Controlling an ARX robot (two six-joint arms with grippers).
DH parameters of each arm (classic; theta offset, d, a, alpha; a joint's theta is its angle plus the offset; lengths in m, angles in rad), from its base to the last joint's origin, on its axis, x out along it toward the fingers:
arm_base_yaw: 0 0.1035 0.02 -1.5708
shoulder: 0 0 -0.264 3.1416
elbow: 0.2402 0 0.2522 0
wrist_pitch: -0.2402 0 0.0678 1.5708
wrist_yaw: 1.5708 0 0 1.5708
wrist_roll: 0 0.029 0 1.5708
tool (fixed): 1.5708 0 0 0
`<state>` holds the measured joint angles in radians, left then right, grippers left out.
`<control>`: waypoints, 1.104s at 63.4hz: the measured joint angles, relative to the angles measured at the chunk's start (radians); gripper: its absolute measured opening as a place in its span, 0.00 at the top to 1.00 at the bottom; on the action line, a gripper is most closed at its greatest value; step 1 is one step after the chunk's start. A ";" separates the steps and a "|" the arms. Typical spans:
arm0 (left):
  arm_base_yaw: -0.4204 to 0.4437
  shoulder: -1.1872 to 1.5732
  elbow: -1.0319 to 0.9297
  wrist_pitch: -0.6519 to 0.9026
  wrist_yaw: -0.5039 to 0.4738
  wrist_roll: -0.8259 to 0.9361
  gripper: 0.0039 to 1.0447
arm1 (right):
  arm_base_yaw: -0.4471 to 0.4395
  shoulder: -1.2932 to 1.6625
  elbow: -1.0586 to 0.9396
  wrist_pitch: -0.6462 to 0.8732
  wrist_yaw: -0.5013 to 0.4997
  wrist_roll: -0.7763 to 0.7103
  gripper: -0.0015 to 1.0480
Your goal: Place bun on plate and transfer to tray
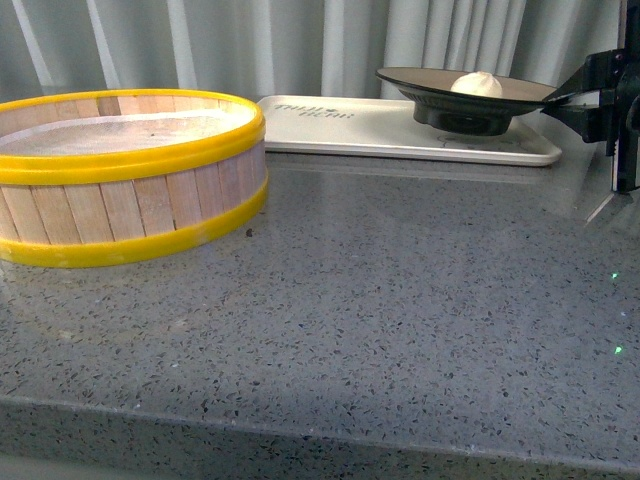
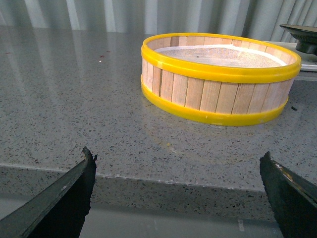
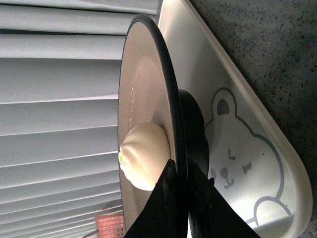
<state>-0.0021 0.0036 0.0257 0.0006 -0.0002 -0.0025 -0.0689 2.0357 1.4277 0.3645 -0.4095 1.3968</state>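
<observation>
The plate, tan inside with a black rim and foot, is held over the right end of the off-white tray at the back of the counter. The cream-white bun lies on the plate. My right gripper is shut on the plate's right rim. In the right wrist view the fingers clamp the rim, with the bun on the plate beside them and the tray with its bear drawing below the foot. My left gripper is open and empty over the counter's front edge.
A yellow-rimmed wooden steamer basket stands at the left of the grey speckled counter; it also shows in the left wrist view. Pale curtains hang behind the tray.
</observation>
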 joint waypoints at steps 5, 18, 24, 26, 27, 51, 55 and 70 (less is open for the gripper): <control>0.000 0.000 0.000 0.000 0.000 0.000 0.06 | 0.002 -0.006 0.000 -0.026 0.002 0.004 0.97; 0.000 0.000 0.000 0.000 0.000 0.000 0.06 | 0.010 -0.011 0.019 -0.100 0.026 -0.004 0.97; 0.000 0.000 0.000 0.000 0.000 0.000 0.06 | 0.011 -0.011 0.027 -0.123 0.033 -0.007 0.95; 0.000 0.000 0.000 0.000 0.000 0.000 0.06 | 0.011 -0.011 0.031 -0.130 0.031 -0.001 0.90; 0.000 0.000 0.000 0.000 0.000 0.000 0.06 | 0.011 -0.011 0.031 -0.132 0.031 -0.001 0.88; 0.000 0.000 0.000 0.000 0.000 0.000 0.06 | 0.014 -0.018 0.036 -0.159 0.038 0.013 0.26; 0.000 0.000 0.000 0.000 0.000 0.000 0.06 | 0.017 -0.031 0.027 -0.161 0.045 0.024 0.16; 0.000 0.000 0.000 0.000 0.000 0.000 0.06 | 0.028 -0.117 -0.049 -0.158 0.076 0.029 0.08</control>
<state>-0.0021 0.0040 0.0257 0.0006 -0.0002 -0.0025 -0.0410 1.9190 1.3785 0.2066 -0.3332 1.4258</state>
